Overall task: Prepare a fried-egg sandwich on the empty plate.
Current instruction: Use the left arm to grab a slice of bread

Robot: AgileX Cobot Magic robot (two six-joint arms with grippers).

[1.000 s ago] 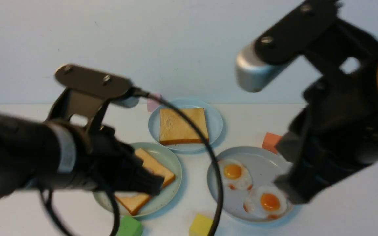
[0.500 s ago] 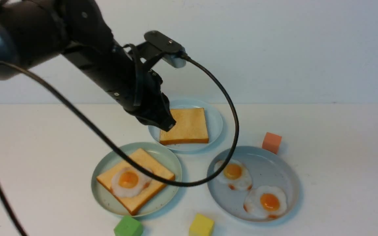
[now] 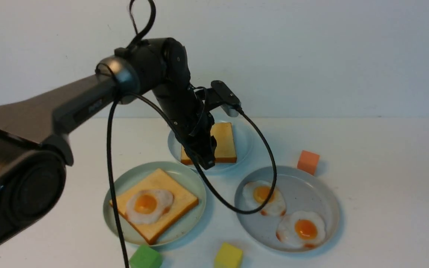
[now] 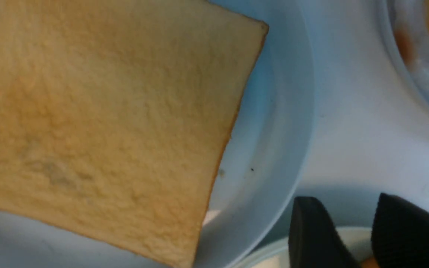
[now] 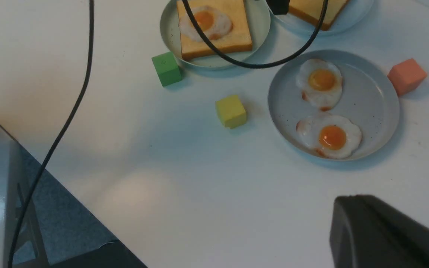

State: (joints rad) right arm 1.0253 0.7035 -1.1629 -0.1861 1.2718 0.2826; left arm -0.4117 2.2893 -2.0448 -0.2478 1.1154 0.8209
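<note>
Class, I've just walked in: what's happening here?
A robot is making a fried-egg sandwich. On the round pale green plate, a square golden toast slice bears a glossy fried egg. The black left end effector, open and empty, hovers near the second golden toast slice on the light-blue plate; the top slice isn't on yet.

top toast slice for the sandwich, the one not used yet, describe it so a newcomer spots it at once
Find the light-blue plate, farthest back on the table near the wall. The toast slice lies flat on it, partly behind the left gripper. Unlike the slice on the green plate, it bears no egg.
</note>
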